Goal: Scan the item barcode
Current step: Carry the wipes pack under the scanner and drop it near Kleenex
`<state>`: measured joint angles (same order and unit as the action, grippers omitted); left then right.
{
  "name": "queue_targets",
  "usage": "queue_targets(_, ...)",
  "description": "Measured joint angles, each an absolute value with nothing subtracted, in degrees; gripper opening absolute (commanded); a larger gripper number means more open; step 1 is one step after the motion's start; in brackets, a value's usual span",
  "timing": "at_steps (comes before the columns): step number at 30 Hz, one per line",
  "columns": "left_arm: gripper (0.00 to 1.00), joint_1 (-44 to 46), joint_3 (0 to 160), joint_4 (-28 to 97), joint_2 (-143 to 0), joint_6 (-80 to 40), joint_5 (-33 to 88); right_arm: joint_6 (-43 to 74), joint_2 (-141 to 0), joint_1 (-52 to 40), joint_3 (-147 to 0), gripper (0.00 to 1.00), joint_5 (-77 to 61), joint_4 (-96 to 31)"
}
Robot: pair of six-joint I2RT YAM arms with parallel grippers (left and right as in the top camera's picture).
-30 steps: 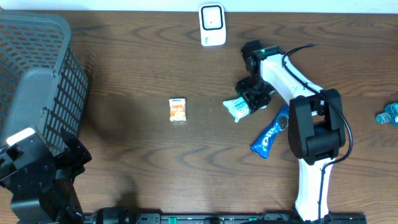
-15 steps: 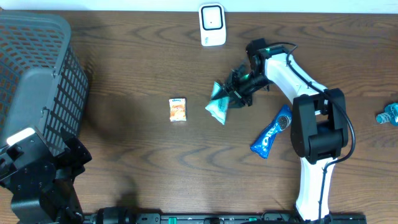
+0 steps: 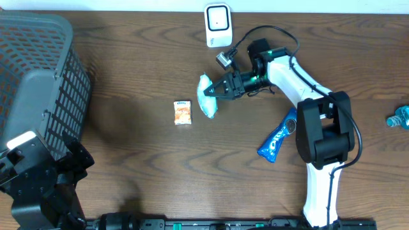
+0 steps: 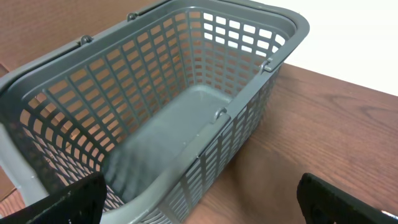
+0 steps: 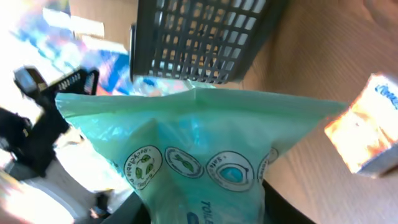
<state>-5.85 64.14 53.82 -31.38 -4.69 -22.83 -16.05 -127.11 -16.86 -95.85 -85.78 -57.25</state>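
We have the pale green packet (image 3: 206,102) clamped in our right gripper (image 3: 216,91). The packet juts left from the fingertips, near the small orange packet (image 3: 183,112) and below the white scanner (image 3: 218,25). Our left gripper (image 4: 199,208) stands wide over the grey basket (image 4: 155,93).

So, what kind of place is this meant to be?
Probably a mock shop checkout on a wooden table: a grey shopping basket, a white scanner, and small packaged goods such as the green packet.
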Motion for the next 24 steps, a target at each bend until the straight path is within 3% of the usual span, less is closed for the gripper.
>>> queue_targets(12, 0.98, -5.8, 64.1, 53.8, -31.4, -4.7, -22.8, -27.2, -127.1, -21.5, -95.9, 0.35, -86.7, -50.4)
queue_targets(16, 0.98, -5.8, 64.1, 53.8, -31.4, -4.7, -22.8, -27.8, -127.1, -22.1, -95.9, 0.44, -86.7, -49.7)
queue_targets(20, 0.98, -5.8, 64.1, 53.8, -31.4, -4.7, -22.8, -28.5, -127.1, -22.0, -95.9, 0.43, -86.8, -49.4)
queue_targets(23, 0.98, -5.8, 64.1, 53.8, -31.4, -4.7, -22.8, -30.5, -127.1, -22.0, -95.9, 0.50, -86.8, -49.3)
queue_targets(24, 0.98, -5.8, 64.1, 53.8, -31.4, -4.7, -22.8, -31.0, -127.1, -22.0, -95.9, 0.46, -86.8, -48.9)
